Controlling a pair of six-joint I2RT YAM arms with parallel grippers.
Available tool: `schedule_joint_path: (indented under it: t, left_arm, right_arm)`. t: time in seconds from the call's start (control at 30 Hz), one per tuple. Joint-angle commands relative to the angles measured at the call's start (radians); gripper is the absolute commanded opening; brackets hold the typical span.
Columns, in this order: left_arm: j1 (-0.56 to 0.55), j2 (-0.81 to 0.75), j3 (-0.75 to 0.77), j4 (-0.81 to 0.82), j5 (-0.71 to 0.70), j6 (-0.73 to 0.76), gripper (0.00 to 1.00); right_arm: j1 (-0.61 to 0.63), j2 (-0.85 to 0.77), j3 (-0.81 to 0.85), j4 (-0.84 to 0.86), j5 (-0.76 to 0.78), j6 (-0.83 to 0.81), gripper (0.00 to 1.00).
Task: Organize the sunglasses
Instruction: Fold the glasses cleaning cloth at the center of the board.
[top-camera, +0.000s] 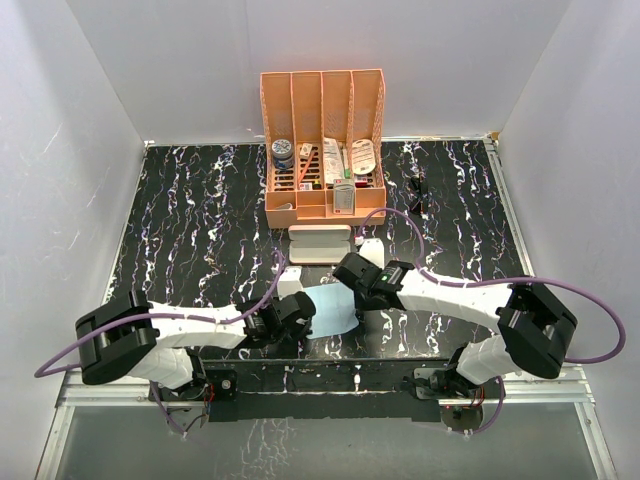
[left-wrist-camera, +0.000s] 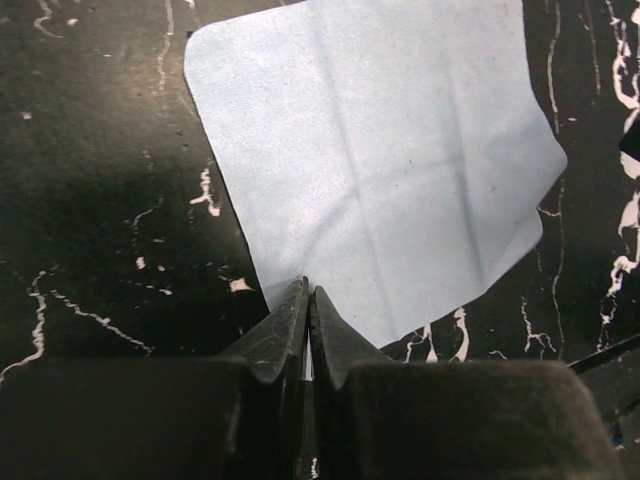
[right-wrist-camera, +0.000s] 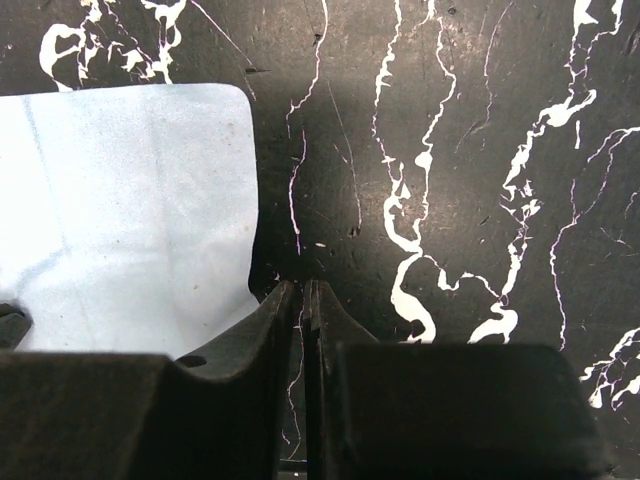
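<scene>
Meanwhile, sunglasses (top-camera: 416, 192) near cluttered orange organizer (top-camera: 322, 100).

There is one black surface (top-camera: 200, 230) with a marble pattern of white veins. On it I count one peach-orange plastic desk organizer (top-camera: 322, 100), which has four upright slots at its back. There is one pink rounded oblong case (top-camera: 319, 243), one light blue square cloth (top-camera: 335, 305), and one pair of black thin-framed sunglasses (top-camera: 416, 192) with dark lenses. Inside the organizer one round dark tin (top-camera: 283, 152) can be counted; the other small items there are too crowded to count. The white robot arms are two, the left arm (top-camera: 190, 330) and the right arm (top-camera: 450, 295). Each carries one black gripper, so two: the left gripper (left-wrist-camera: 308, 292) and the right gripper (right-wrist-camera: 298, 290).
</scene>
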Motion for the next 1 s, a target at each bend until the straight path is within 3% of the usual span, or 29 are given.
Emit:
schedule_joint_path:
  t: [0.0, 0.2, 0.47, 0.57, 0.7, 0.97]
  left_arm:
    - [-0.005, -0.028, 0.017, -0.164, -0.075, -0.03, 0.0]
    - [-0.005, -0.062, 0.007, -0.215, -0.107, -0.028, 0.0]
    - [-0.005, -0.06, 0.025, -0.127, -0.066, 0.05, 0.0]
    - [-0.005, -0.066, 0.033, -0.078, -0.044, 0.099, 0.24]
    - [-0.005, -0.117, 0.027, -0.042, -0.03, 0.139, 0.47]
    - [-0.005, -0.238, 0.019, -0.089, -0.079, 0.162, 0.53]
  right_arm:
    - [-0.003, -0.028, -0.003, 0.047, 0.003, -0.004, 0.09]
    - [-0.002, -0.02, -0.012, 0.074, -0.044, -0.016, 0.09]
    - [-0.002, -0.023, -0.044, 0.154, -0.122, -0.008, 0.11]
    - [-0.002, -0.017, -0.047, 0.176, -0.13, 0.005, 0.12]
    - [0.003, 0.009, -0.032, 0.187, -0.131, 0.015, 0.12]
    - [0.01, 0.073, -0.008, 0.199, -0.117, 0.034, 0.14]
